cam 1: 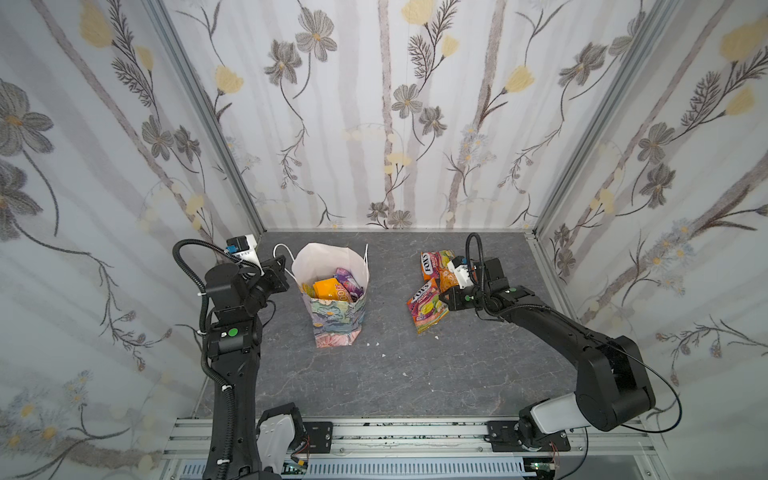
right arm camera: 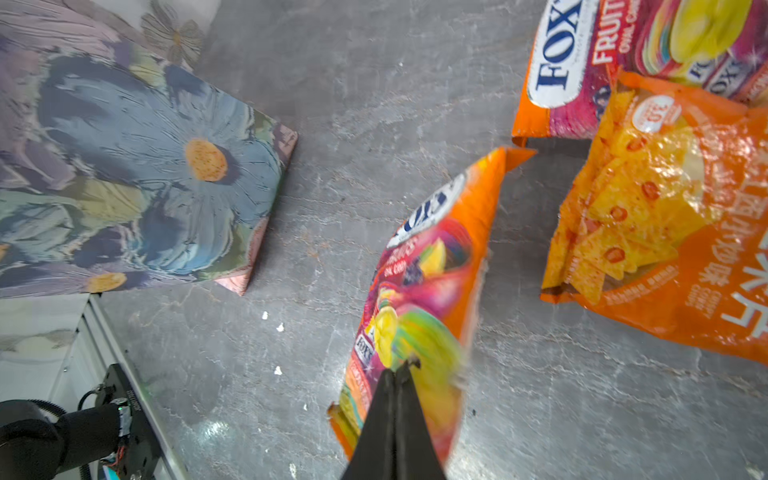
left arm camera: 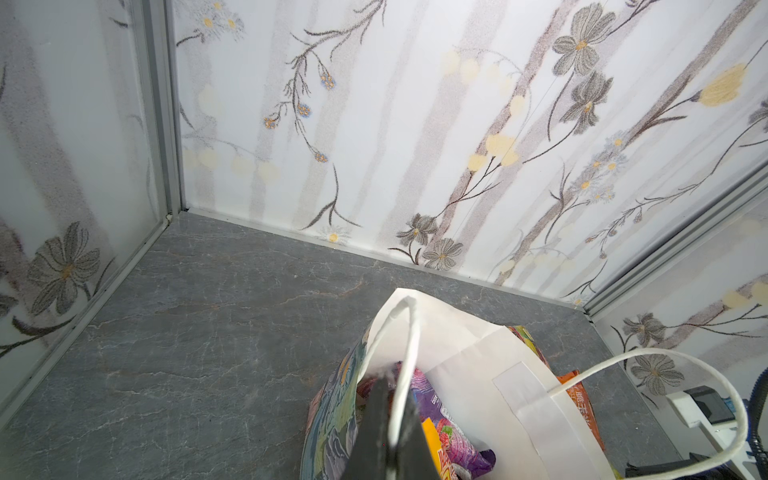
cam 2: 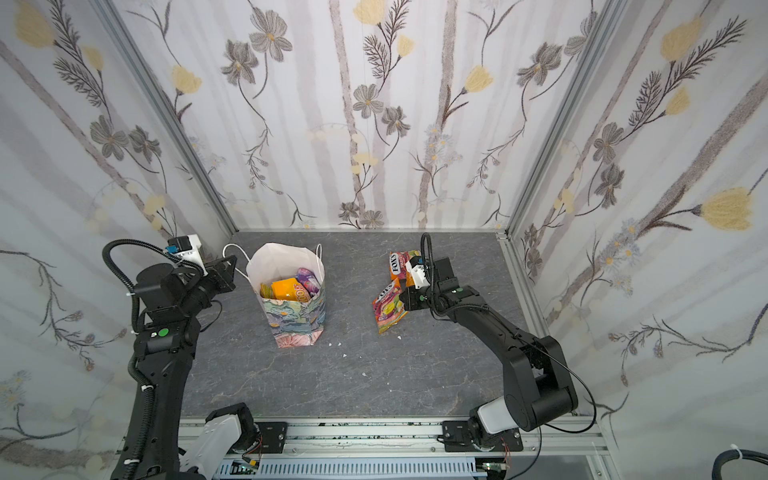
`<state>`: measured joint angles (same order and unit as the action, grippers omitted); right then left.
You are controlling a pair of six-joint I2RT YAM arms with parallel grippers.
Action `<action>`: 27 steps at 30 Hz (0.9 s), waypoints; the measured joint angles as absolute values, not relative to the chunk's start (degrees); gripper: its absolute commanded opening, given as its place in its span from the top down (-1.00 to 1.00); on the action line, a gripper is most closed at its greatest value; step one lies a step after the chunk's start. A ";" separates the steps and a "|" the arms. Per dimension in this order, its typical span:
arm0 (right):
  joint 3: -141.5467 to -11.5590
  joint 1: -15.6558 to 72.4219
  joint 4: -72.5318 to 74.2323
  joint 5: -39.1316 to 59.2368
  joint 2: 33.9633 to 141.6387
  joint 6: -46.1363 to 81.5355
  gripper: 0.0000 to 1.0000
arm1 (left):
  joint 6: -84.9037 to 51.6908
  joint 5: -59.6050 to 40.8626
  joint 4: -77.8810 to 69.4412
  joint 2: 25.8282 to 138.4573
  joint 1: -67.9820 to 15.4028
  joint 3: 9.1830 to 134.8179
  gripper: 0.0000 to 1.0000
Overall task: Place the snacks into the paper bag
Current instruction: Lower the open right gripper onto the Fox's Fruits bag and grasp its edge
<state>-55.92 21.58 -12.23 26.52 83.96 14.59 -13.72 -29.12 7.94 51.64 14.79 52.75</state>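
1. The paper bag (cam 1: pixel 332 324) is being kept upright and open on the desk (cam 1: pixel 415 365), with its handle pinched by the closed left end effector (left arm camera: pixel 392 395).
2. An orange FOX'S pouch (right arm camera: pixel 428 282) is being clamped at its edge by the right end effector (right arm camera: pixel 399 370) and is tilting off the desk, well apart from the bag.
3. A chip pouch (right arm camera: pixel 665 216) is lying just beside it.

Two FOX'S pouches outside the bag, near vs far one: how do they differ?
Near FOX'S pouch is pinched in the shut right claw and looks partly lifted; far FOX'S pouch lies flat, ungripped. The chip pouch overlaps the far one, not the near one. Both: orange edges, similar fruit print.
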 measured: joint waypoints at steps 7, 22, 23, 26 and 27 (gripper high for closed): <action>-58.81 21.65 -10.59 29.87 83.31 16.43 0.72 | -13.72 -29.08 7.94 51.64 14.79 52.75 0.89; -56.05 26.28 -17.74 8.54 93.97 8.27 -0.23 | -13.72 -28.99 7.94 51.55 14.79 52.75 0.89; -55.79 26.28 -17.74 8.29 94.63 7.77 -0.23 | -13.72 -28.99 7.94 51.57 14.79 52.75 0.89; -55.61 26.30 -16.43 7.09 96.73 6.57 -0.23 | -13.72 -28.99 7.94 51.62 14.79 52.75 0.89; -55.61 26.35 -16.01 6.96 97.34 6.22 -0.24 | -13.72 -28.99 7.94 51.64 14.79 52.75 0.89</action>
<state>-55.61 26.35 -16.01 6.96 97.34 6.22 -13.72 -28.99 7.94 51.64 14.79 52.75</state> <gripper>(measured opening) 0.618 0.053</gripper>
